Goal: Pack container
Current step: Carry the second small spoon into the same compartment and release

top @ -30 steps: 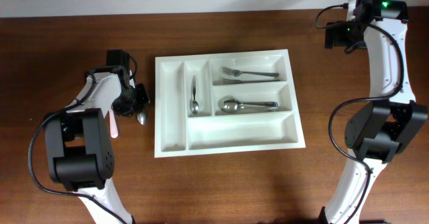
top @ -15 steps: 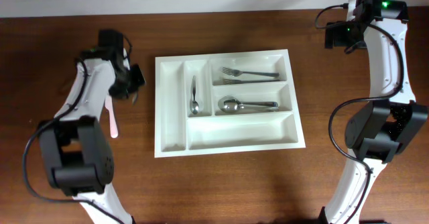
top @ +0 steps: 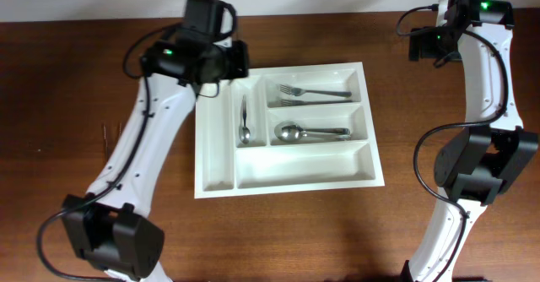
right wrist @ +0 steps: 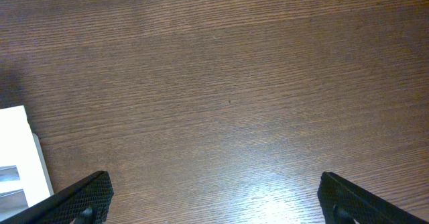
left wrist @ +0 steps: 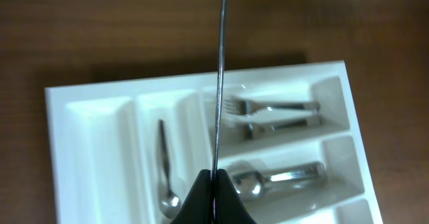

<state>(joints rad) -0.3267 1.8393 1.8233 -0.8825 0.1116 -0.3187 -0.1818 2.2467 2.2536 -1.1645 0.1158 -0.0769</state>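
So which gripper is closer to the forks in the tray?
Left. The left gripper, shut on a slim utensil, hangs above the tray's far left corner, near the forks; the right gripper is off the tray, over the table.

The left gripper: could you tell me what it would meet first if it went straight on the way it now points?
Probably the container, near the divider between the narrow compartment with a spoon and the compartment with forks; the thin utensil the left gripper holds would touch first. Depth is unclear.
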